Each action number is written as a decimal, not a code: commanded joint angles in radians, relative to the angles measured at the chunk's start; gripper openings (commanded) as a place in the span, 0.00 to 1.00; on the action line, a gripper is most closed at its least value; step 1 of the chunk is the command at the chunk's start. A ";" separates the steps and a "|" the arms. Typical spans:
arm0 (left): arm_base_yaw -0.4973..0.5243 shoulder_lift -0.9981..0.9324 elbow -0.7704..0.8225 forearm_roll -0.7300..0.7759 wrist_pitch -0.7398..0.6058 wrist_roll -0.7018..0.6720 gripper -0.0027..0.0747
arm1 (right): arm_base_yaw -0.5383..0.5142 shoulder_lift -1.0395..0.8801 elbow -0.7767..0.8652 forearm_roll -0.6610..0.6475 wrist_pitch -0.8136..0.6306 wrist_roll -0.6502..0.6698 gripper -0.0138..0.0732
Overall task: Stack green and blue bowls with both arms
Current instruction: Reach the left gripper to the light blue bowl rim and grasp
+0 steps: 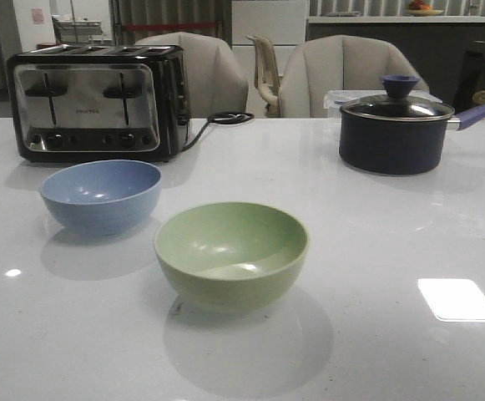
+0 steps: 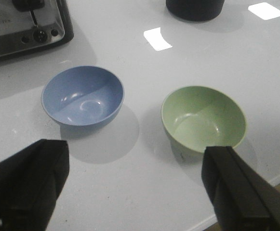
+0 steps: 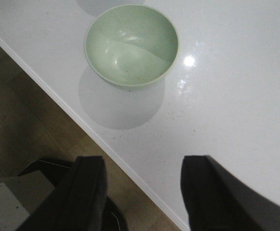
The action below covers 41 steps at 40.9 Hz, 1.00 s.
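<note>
The pale green bowl [image 1: 231, 253] stands upright and empty on the white table, near the front middle. The light blue bowl [image 1: 101, 195] stands upright and empty to its left and a little further back. The two bowls are apart. Neither arm shows in the front view. My left gripper [image 2: 135, 185] is open and empty above the table's front edge, with the blue bowl [image 2: 83, 96] and green bowl [image 2: 203, 119] ahead of it. My right gripper [image 3: 142, 192] is open and empty over the table's front edge, well short of the green bowl [image 3: 131, 44].
A black-and-chrome toaster [image 1: 96, 102] stands at the back left, its cable [image 1: 225, 119] trailing right. A dark navy lidded saucepan [image 1: 396, 131] stands at the back right, handle pointing right. Chairs [image 1: 346, 73] stand behind the table. The table's front edge [image 3: 77, 118] and floor show below.
</note>
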 commanded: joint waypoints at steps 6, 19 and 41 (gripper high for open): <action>0.062 0.215 -0.181 0.130 0.093 -0.091 0.83 | 0.001 -0.072 -0.024 0.020 -0.050 0.001 0.69; 0.147 0.577 -0.412 0.159 0.110 -0.134 0.83 | 0.001 -0.069 -0.024 0.020 -0.050 0.001 0.69; 0.151 1.093 -0.699 0.166 -0.031 -0.134 0.83 | 0.001 -0.069 -0.024 0.020 -0.050 0.001 0.69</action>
